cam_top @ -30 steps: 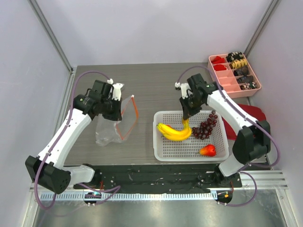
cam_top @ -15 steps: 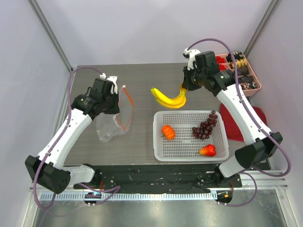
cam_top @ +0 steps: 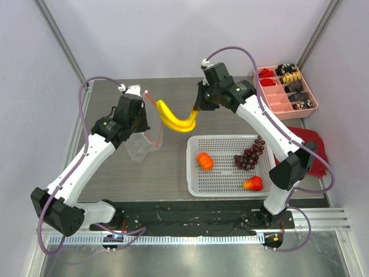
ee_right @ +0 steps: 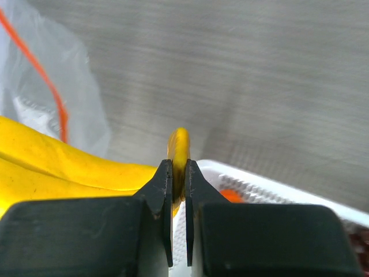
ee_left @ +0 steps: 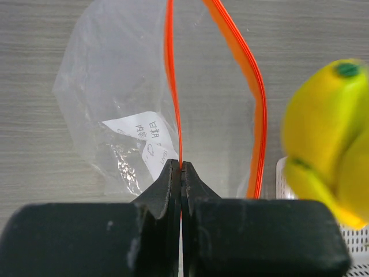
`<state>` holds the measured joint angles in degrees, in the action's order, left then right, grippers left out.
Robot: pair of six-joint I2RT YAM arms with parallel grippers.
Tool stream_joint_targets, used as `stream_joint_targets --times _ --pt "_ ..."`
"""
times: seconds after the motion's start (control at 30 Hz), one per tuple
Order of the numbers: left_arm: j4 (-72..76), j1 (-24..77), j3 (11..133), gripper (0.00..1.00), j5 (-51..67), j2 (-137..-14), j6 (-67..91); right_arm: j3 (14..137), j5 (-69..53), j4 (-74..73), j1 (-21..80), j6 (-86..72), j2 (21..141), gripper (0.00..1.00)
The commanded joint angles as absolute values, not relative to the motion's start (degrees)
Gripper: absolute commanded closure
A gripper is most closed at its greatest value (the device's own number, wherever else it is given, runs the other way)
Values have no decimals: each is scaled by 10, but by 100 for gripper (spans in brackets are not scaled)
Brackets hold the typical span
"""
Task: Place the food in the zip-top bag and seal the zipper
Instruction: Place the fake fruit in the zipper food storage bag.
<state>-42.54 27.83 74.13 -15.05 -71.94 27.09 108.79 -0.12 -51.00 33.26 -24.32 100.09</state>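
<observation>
My right gripper [cam_top: 196,109] is shut on the stem of the yellow banana bunch [cam_top: 174,118] and holds it in the air just right of the zip-top bag [cam_top: 142,144]. My left gripper [cam_top: 145,98] is shut on one side of the bag's orange-red zipper [ee_left: 173,86] and holds the mouth open and raised. The other zipper side [ee_left: 257,109] stands apart to the right. The banana [ee_left: 326,133] is close beside it. In the right wrist view the stem [ee_right: 179,153] sits between the jaws. The orange pumpkin [cam_top: 204,160], purple grapes [cam_top: 249,154] and red-orange fruit [cam_top: 253,183] lie in the basket.
The white perforated basket [cam_top: 230,187] stands at centre right. A pink compartment tray [cam_top: 275,95] with small rolled socks stands at the back right. A red cloth [cam_top: 311,151] lies right of the basket.
My right gripper has lifted the banana bunch out of the basket and carried it left to the bag. My left gripper has raised the bag's mouth up and back. The pumpkin has come into view.
</observation>
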Motion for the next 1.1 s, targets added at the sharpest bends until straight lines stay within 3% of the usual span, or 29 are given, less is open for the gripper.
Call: stream_joint_targets --times 0.0,0.2,0.77,1.07 --pt "-344 305 723 100 -209 -705 276 1150 -5 -492 342 -337 1014 99" --pt "-332 316 720 100 -232 -709 272 1172 -19 -492 346 -379 1052 99" --pt "-218 395 679 100 -273 -673 149 1064 -29 -525 362 -351 1059 99" --pt "-200 463 667 100 -267 -679 94 1138 -19 -520 356 -365 1092 99"
